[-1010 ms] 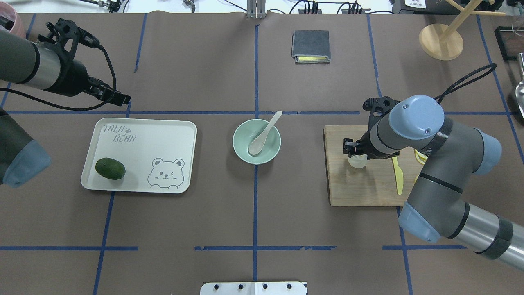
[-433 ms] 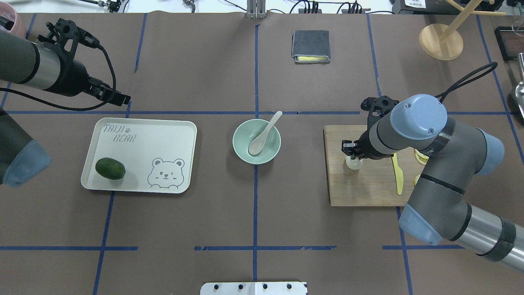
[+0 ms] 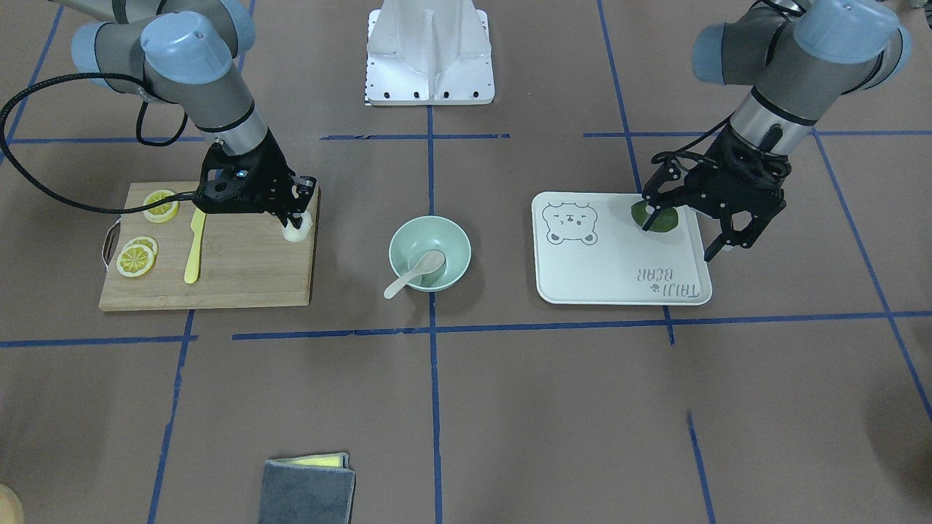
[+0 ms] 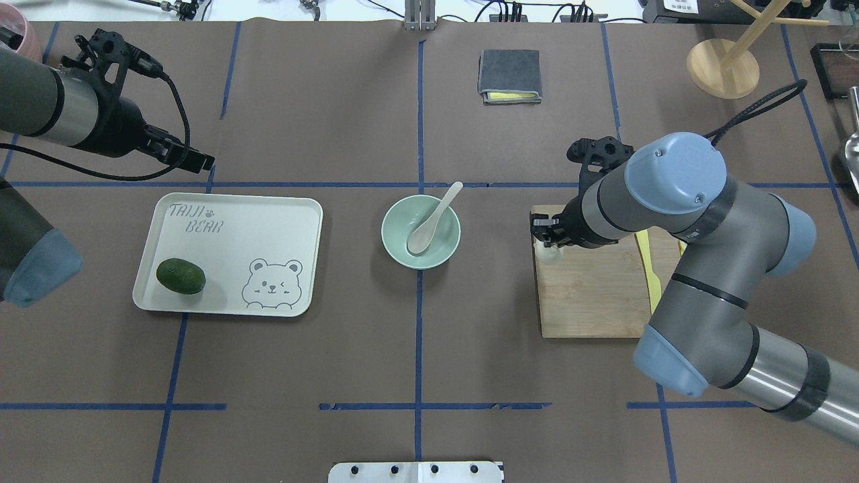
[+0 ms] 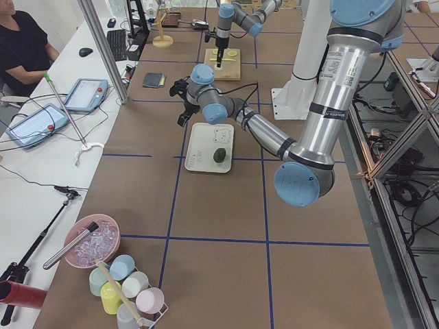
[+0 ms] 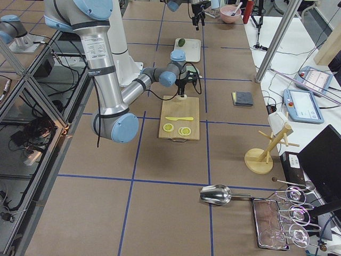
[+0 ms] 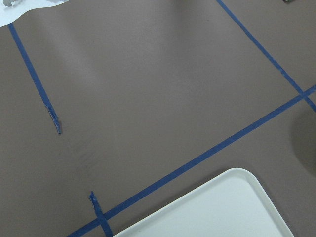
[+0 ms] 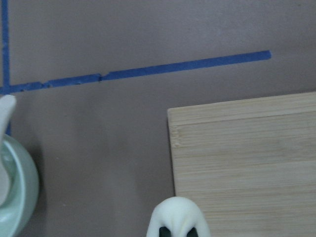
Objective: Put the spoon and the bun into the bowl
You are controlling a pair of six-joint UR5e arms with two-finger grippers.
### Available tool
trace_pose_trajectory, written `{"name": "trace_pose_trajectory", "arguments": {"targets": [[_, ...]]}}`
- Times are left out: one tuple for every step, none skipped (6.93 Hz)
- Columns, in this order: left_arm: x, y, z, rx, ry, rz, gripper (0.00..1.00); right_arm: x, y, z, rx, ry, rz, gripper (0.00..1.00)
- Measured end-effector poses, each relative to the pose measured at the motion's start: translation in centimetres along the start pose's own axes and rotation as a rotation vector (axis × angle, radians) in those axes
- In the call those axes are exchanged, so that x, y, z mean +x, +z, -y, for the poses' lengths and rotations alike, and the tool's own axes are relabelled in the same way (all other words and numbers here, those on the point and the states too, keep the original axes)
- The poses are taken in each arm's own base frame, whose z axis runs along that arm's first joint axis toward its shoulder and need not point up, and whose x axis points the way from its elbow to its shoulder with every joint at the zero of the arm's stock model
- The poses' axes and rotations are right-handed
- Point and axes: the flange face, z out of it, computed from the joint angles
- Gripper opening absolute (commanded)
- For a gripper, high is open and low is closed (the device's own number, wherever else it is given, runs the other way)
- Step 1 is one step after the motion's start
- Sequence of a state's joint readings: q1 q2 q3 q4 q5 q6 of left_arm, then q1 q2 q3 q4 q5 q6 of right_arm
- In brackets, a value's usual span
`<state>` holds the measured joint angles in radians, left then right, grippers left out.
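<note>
The white bun [image 4: 549,255] is pinched in my right gripper [image 4: 546,245], held just above the left edge of the wooden cutting board [image 4: 590,295]; it also shows in the front view [image 3: 295,232] and at the bottom of the right wrist view [image 8: 177,217]. The off-white spoon [image 4: 433,220] lies in the mint-green bowl [image 4: 444,247], scoop down and handle over the far rim. The bowl stands at the table's middle, to the left of the bun. My left gripper [image 3: 678,239] is open and empty, high by the tray's far left corner.
The white bear-print tray [image 4: 268,221] holds a dark green avocado [image 4: 180,276]. A yellow knife [image 3: 193,244] and lemon slices [image 3: 137,258] lie on the board. A grey cloth [image 4: 510,75] and a wooden stand [image 4: 723,67] are at the far side.
My right gripper has moved left with the bun, from the board's left part to its left edge, toward the bowl. The left arm has not moved.
</note>
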<state>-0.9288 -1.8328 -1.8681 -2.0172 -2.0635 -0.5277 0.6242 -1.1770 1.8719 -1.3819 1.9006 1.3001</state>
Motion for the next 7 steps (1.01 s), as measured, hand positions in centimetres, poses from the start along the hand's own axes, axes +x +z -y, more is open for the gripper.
{"name": "trace_pose_trajectory", "arguments": {"targets": [[-0.1,-0.4,-0.5,-0.001,0.0,0.0,0.98,-4.1,-0.1,1.1,0.013,0.056,0.032,0.0],[-0.1,-0.6,-0.9,-0.002,0.0,-0.001,0.99,-8.2,0.5,2.4,0.024,0.121,0.048,0.0],[-0.1,-0.7,-1.0,-0.001,0.0,-0.002,0.99,-11.9,1.5,3.4,0.028,0.169,0.051,0.05],[0.1,-0.9,-0.9,0.002,0.001,-0.003,0.99,-14.0,2.4,3.5,0.023,0.189,0.047,0.52],[0.2,-1.0,-0.9,0.005,0.003,-0.006,0.99,-14.9,3.0,3.1,0.015,0.196,0.044,1.0],[0.3,-1.2,-0.9,0.007,0.005,-0.008,0.99,-15.4,3.5,2.4,0.007,0.203,0.041,1.0],[0.4,-1.4,-0.9,0.008,0.005,-0.009,0.99,-15.8,4.0,1.6,0.008,0.204,0.038,1.0]]}}
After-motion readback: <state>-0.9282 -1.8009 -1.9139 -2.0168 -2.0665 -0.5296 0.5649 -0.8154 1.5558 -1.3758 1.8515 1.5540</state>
